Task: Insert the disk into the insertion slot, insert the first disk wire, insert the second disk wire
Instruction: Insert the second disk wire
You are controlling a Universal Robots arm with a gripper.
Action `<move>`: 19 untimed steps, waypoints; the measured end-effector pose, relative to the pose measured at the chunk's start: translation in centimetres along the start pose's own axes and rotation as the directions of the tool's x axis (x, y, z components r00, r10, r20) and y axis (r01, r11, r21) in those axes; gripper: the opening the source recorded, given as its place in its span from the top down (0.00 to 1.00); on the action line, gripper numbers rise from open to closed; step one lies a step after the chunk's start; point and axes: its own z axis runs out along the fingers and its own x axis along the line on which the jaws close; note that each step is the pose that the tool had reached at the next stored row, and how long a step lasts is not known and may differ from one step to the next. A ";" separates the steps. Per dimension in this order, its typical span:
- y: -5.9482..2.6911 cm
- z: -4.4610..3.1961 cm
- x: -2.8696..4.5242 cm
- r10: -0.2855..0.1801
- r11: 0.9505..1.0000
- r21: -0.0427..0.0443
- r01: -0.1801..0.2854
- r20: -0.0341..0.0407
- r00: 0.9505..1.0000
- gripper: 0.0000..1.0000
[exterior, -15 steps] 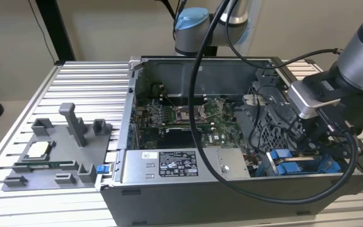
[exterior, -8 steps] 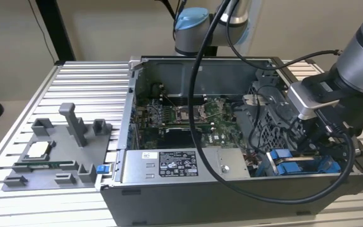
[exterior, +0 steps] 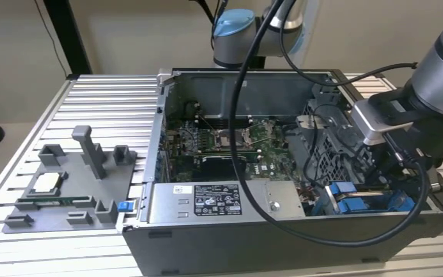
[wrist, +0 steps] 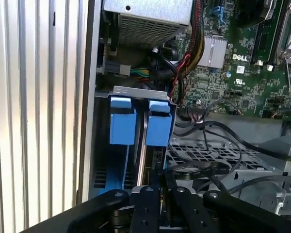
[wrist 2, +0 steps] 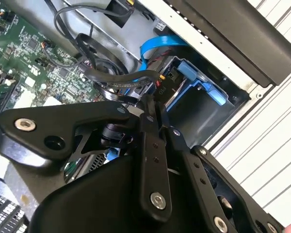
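Crowding the closed fingers (wrist 2: 153,114) are black cables (wrist 2: 111,77), beside the disk (wrist: 141,145) seated in the insertion slot (wrist: 136,92).

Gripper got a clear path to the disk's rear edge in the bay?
Probably yes: the gripper hangs right at the disk in its blue carrier, though loose black cables crowd beside it.

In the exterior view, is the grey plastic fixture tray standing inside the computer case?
No. The grey fixture tray lies on the ribbed metal table, outside the computer case, at the exterior view's left of it.
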 end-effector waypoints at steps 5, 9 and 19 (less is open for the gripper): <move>0.01 0.08 0.02 0.016 1.000 0.003 -0.016 -0.003 1.000 1.00; 0.02 0.17 0.03 0.017 1.000 0.003 -0.017 -0.003 1.000 1.00; 0.03 0.18 0.03 0.018 1.000 0.003 -0.018 -0.003 1.000 1.00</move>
